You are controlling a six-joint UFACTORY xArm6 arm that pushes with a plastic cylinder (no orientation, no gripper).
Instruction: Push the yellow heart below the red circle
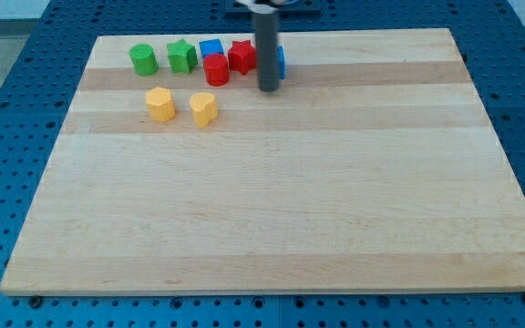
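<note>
The yellow heart (pixel 203 108) lies on the wooden board (pixel 272 219) near the view's top left, just below and slightly left of the red circle (pixel 215 69). My tip (pixel 269 89) rests on the board to the right of both, about level between them, apart from the heart. The rod hides part of a blue block (pixel 280 62) behind it.
A yellow hexagon (pixel 160 104) lies left of the heart. Along the top edge stand a green circle (pixel 143 59), a green star (pixel 182 56), a blue block (pixel 211 48) and a red star (pixel 241 56).
</note>
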